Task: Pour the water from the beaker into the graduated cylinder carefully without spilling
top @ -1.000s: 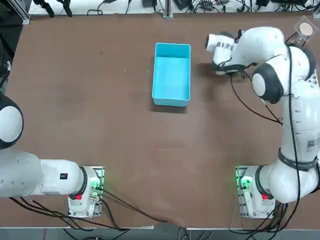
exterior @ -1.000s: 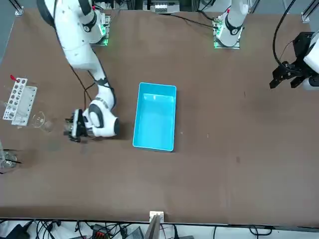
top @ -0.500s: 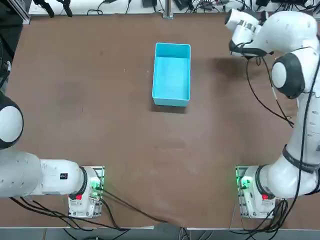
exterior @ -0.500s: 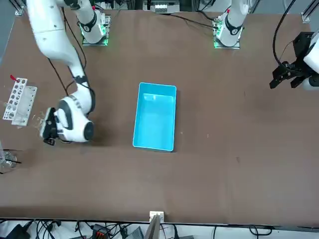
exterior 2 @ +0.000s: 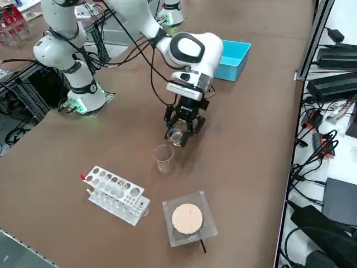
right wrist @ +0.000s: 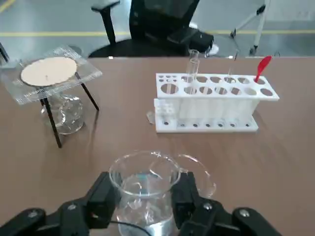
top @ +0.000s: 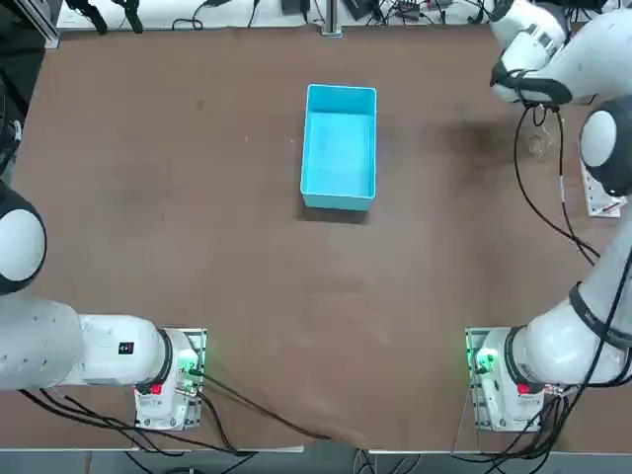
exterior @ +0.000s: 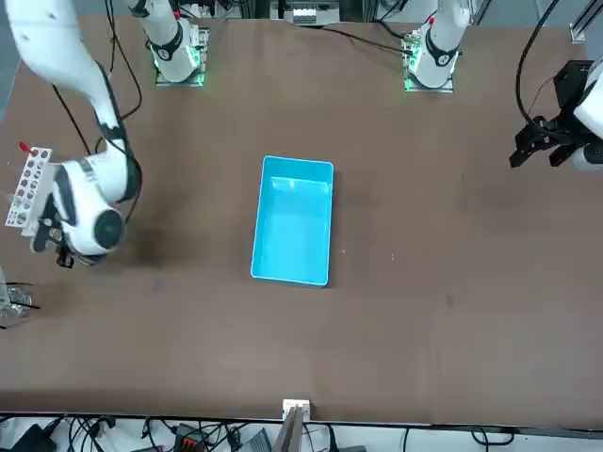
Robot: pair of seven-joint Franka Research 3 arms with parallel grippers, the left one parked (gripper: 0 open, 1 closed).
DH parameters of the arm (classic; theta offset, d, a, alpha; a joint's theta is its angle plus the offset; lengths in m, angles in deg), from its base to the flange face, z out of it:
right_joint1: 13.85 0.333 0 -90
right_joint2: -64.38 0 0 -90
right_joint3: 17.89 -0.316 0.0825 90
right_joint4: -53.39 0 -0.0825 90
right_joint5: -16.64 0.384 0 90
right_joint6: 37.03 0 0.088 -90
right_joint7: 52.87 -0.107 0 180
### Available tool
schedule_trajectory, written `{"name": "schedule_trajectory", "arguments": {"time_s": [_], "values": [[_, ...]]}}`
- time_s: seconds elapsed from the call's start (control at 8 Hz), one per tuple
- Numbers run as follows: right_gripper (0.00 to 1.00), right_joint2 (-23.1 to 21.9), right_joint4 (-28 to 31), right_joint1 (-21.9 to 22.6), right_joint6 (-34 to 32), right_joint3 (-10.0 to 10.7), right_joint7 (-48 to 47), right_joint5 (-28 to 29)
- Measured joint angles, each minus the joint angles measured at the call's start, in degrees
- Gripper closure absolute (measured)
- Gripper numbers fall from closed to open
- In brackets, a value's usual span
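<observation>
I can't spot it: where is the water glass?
Side view: the water glass is gripped in the right claw, next to another cup, near the white rack.

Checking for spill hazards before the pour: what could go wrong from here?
The right gripper is shut on the beaker, which holds water; a quick swing or tilt could slosh it out. Another clear glass stands close beside it and might get knocked over.
</observation>
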Motion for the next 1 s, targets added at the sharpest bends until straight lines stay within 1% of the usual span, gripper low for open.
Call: {"name": "schedule_trajectory", "arguments": {"time_s": [0.25,0.5,0.88,1.0], "values": [[0.39,-2.7,0.7,-0.4,0.7,-0.2,4.9,5.8],[0.39,-3.6,0.9,-1.3,1.6,-0.3,8.6,10.6],[0.39,-4.8,1.0,-5.4,4.5,-0.2,17.5,18.3],[0.39,-5.0,1.1,-6.2,4.9,-0.3,19.1,20.3]]}}
